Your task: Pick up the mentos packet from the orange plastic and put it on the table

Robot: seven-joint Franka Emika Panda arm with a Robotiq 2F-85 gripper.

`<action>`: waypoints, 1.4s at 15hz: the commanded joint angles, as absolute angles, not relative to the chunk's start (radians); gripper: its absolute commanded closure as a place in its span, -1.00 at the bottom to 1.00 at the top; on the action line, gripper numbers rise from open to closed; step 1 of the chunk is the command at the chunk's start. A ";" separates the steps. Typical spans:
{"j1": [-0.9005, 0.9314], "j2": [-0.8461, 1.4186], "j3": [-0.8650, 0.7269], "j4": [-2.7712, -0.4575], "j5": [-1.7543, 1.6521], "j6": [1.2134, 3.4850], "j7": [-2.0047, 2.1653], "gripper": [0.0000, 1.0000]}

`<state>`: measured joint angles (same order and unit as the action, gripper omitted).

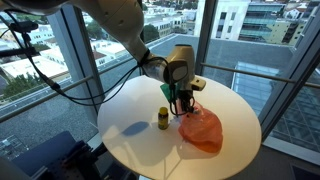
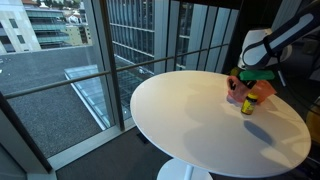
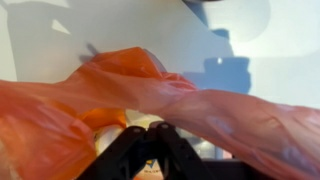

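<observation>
An orange plastic bag (image 1: pixel 203 131) lies crumpled on the round white table (image 1: pixel 130 135); it also shows in an exterior view (image 2: pixel 236 90). My gripper (image 1: pixel 183 101) hangs over the bag's far edge, fingertips down at the plastic. In the wrist view its black fingers (image 3: pixel 150 130) are partly open, with stretched orange plastic (image 3: pixel 200 100) across the picture just beyond them. A pale printed packet (image 3: pixel 138 168) shows under the fingers; I cannot tell whether it is the mentos packet. A small green thing (image 2: pixel 258 73) sits at the wrist, above the fingertips; it looks like part of the arm.
A small dark jar with a yellow lid (image 1: pixel 163 118) stands on the table beside the bag, close to the gripper; it also shows in an exterior view (image 2: pixel 248 104). Glass walls and a railing surround the table (image 2: pixel 190 125). Cables hang behind the arm.
</observation>
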<state>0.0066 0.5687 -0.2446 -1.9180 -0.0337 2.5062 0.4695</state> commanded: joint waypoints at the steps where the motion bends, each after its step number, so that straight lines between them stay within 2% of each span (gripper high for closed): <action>1: 0.030 0.524 -0.269 -1.940 -0.058 2.513 0.512 0.61; 12: 0.095 0.389 -0.356 -2.002 -0.239 2.515 0.657 0.61; 21: 0.139 0.309 -0.424 -2.073 -0.632 2.588 0.967 0.61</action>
<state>0.1157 0.3550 -0.3948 -2.0341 -0.5138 2.5731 0.8634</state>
